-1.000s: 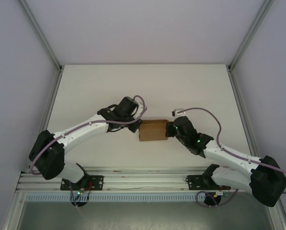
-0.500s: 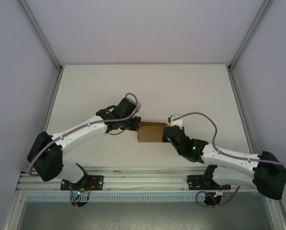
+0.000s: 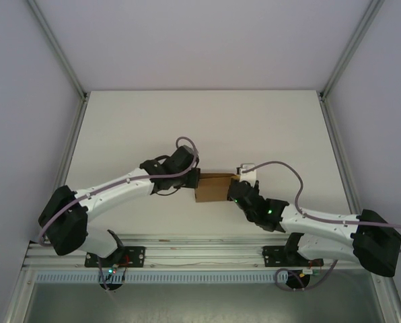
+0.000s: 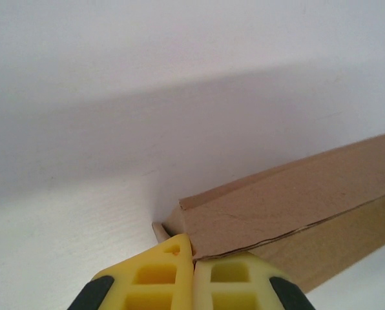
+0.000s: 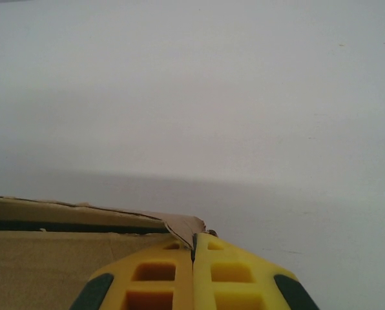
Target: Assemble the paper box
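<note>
Cardboard box [image 3: 212,188] is lying mid-counter [image 3: 187,121], between the two arms. Left end effector [image 4: 192,248] is clenching a flap corner at the box's left end, fingers pressed flat together. Right end effector [image 5: 194,244] is pinching a flap edge at the right end, likewise clamped tight.

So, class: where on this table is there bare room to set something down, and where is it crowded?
The table is bare across its far half, beyond the paper box, out to both far corners. Crowded: the middle, where the left hand and right hand grip the box's two ends.
</note>
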Robot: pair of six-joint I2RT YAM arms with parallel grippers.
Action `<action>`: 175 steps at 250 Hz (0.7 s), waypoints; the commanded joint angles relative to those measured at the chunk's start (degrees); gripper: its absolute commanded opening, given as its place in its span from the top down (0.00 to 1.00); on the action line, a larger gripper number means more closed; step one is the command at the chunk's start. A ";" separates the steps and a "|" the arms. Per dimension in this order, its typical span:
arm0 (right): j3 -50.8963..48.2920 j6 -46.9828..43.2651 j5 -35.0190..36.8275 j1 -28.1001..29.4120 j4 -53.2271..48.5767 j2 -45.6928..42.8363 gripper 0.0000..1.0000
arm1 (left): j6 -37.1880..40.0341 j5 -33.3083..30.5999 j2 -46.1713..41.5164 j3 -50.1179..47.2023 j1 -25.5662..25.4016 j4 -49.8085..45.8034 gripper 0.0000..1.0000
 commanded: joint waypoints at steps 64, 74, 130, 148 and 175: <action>-2.77 1.73 4.69 1.47 1.26 -0.65 1.00 | -10.71 0.95 -2.80 -6.51 -1.74 4.51 1.00; -3.07 1.50 4.81 1.57 1.60 -0.76 1.00 | -10.46 -0.48 -3.22 -6.64 -2.19 4.06 1.00; -6.19 0.55 4.74 1.75 7.86 -0.74 1.00 | -6.48 -8.12 -4.95 -13.90 -9.48 12.77 1.00; -6.81 -0.38 4.28 1.83 9.89 -0.58 1.00 | -6.95 -9.72 -4.27 -15.52 -11.04 15.42 1.00; -6.78 -2.16 4.29 1.90 11.35 -0.48 1.00 | -7.00 -11.86 -3.28 -14.41 -11.61 16.32 1.00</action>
